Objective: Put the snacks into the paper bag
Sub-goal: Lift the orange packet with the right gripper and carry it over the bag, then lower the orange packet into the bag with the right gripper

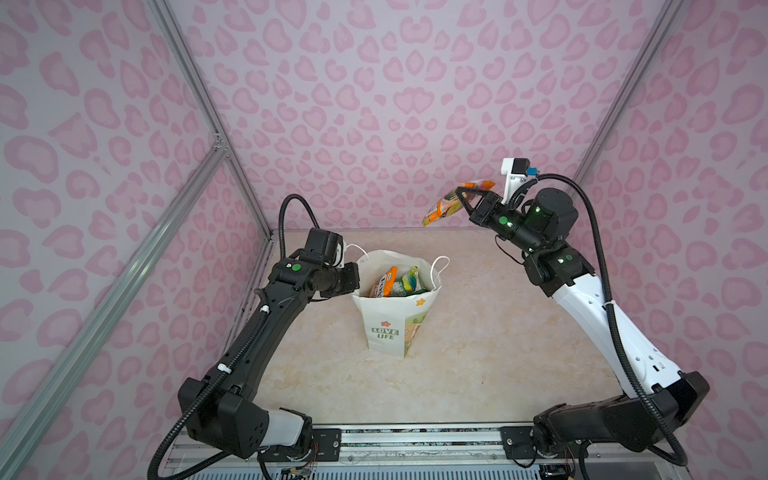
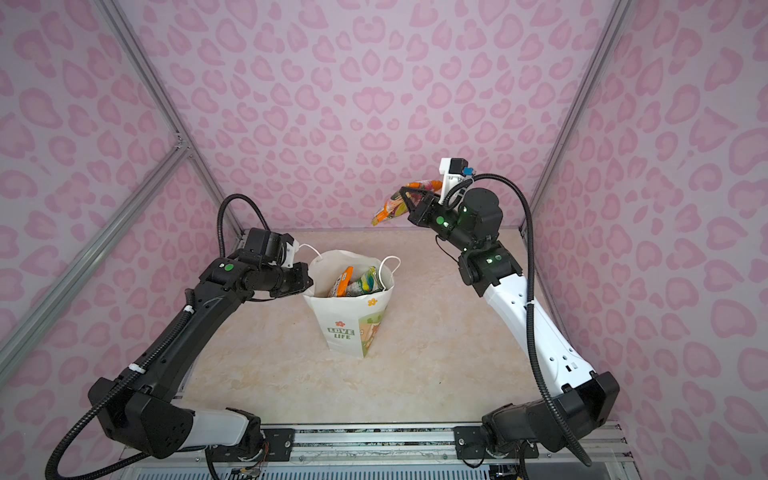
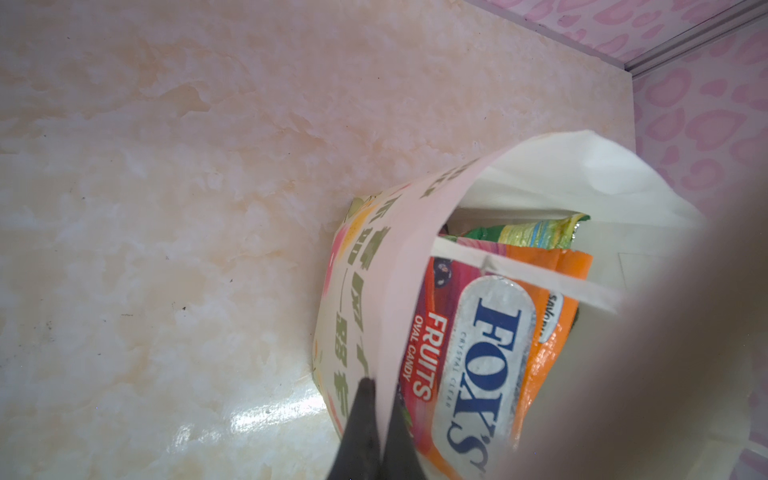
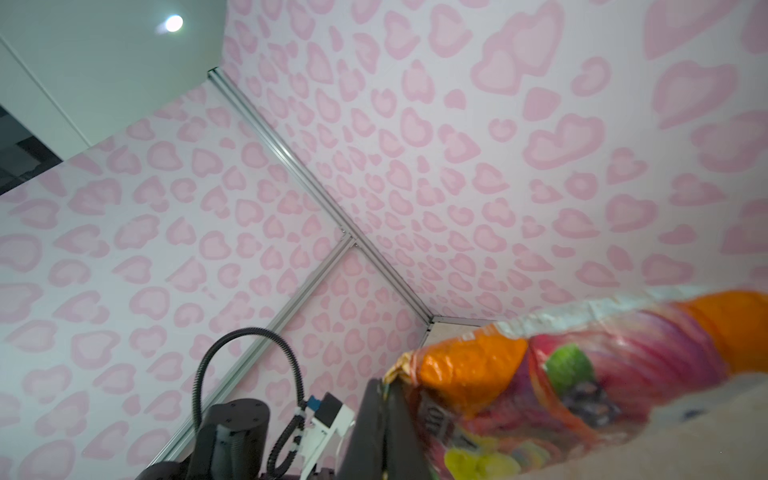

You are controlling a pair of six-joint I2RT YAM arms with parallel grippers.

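Pinching the rim of the paper bag (image 1: 386, 328) with the left gripper (image 3: 380, 399), jaws pressed shut on the paper; bag upright on the table (image 1: 478, 353). Clamping an orange packet (image 1: 440, 208) by one edge in the tightly closed right gripper (image 4: 384, 390), high up, well right of the bag. Inside: a FOX'S packet (image 3: 486, 353) beside a green packet (image 3: 532, 232).
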